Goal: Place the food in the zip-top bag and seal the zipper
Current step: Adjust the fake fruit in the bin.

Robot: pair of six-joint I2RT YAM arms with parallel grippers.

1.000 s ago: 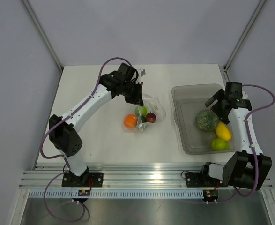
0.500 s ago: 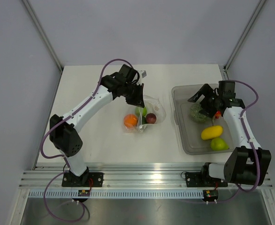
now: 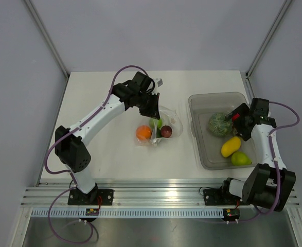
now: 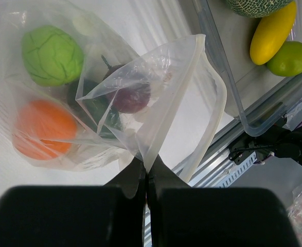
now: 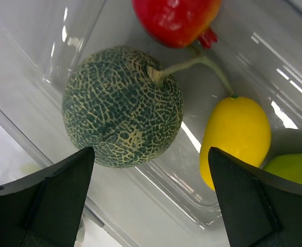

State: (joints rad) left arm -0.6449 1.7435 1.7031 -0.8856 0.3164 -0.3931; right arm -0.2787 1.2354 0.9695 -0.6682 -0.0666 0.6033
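My left gripper (image 4: 146,172) is pinched fully closed on the rim of the zip-top bag (image 4: 156,92). The bag's mouth gapes, and the zipper (image 4: 224,98) curls loose toward 3 o'clock. My right gripper (image 5: 151,175) is spread wide and holds nothing, hovering above the melon (image 5: 122,105) in the grey tub (image 3: 202,154).

My left arm reaches to the table's centre with the wrist tipped down. My right arm folds over the tub, at 3 o'clock from the bag.

The left wrist view shows an orange (image 4: 42,128), a plum (image 4: 132,98) and a green round (image 4: 52,55) inside the bag. The right wrist view shows a red fruit (image 5: 174,18) at 12 o'clock of the melon and a yellow fruit (image 5: 235,136) at 4 o'clock.
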